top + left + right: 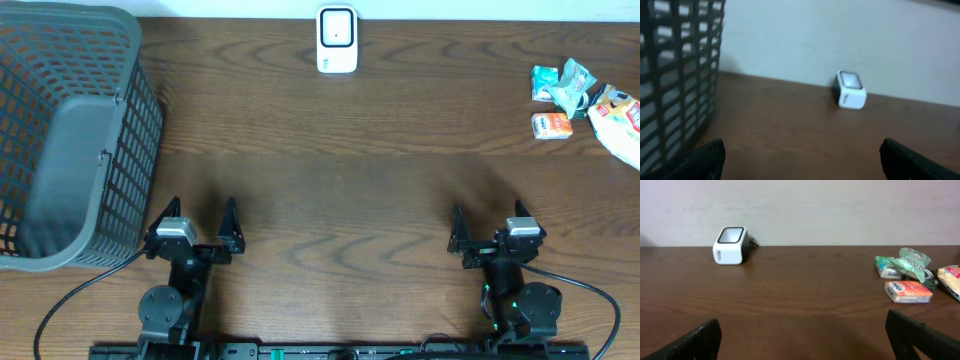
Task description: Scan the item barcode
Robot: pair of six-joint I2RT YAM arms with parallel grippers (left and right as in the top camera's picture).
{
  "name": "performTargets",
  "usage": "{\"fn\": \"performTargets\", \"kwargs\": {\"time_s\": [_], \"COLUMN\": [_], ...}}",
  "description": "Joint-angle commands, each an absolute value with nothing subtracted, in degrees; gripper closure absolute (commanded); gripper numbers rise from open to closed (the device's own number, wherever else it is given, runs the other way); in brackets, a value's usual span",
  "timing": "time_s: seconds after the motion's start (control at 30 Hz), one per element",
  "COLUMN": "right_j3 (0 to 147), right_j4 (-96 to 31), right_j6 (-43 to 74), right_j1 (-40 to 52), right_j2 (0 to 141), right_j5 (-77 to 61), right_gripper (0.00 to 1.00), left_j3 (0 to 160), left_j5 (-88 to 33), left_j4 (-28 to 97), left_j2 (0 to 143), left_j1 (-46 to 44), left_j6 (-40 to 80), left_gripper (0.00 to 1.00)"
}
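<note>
A white barcode scanner (337, 40) with a dark window stands at the back centre of the wooden table; it also shows as the scanner (850, 90) and the scanner (731, 245) in the wrist views. Small packaged items (565, 97) lie in a cluster at the back right: an orange packet (908, 291), a green wrapped packet (904, 263) and a yellow-white bag (620, 122). My left gripper (203, 218) is open near the front left, nothing between its fingers. My right gripper (493, 222) sits open near the front right, far from the items.
A large grey slatted basket (65, 130) fills the left side of the table, close beside the left gripper; the basket wall (675, 80) shows in the left wrist view. A pale wall runs behind the table.
</note>
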State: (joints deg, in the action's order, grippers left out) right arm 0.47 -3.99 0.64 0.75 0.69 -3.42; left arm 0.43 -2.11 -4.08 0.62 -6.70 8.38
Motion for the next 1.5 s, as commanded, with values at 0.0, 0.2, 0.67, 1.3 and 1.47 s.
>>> {"fn": "performTargets", "kwargs": {"time_s": [0.0,0.2,0.67,1.3,1.47], "right_j3": [0.4,0.4,0.4,0.4,0.4], "right_j4": [-4.1,-4.1,-4.1,-4.1,-4.1], "right_j6": [1.2,1.2,1.2,1.2,1.2], "right_j1": [-0.3,-0.3,-0.3,-0.3,-0.3], "right_j2": [0.4,0.4,0.4,0.4,0.4], "right_j5": [-3.6,-3.6,-3.6,-3.6,-3.6], "right_gripper": [0.01,0.01,0.01,0.01,0.01], "left_j3": [0.2,0.2,0.2,0.2,0.2], "left_j5": [-2.8,-2.8,-4.1,-3.6,-2.7], "left_j4": [-1.9,4.0,3.9,4.1,4.2], "left_j2": [0.1,0.1,0.1,0.1,0.1], "left_j1": [-5.1,-2.6,-2.5,-2.6,-2.6], "left_j6": [7.1,6.9,-1.5,-0.8,-0.8], "left_gripper": [0.02,0.02,0.02,0.02,0.02]}}
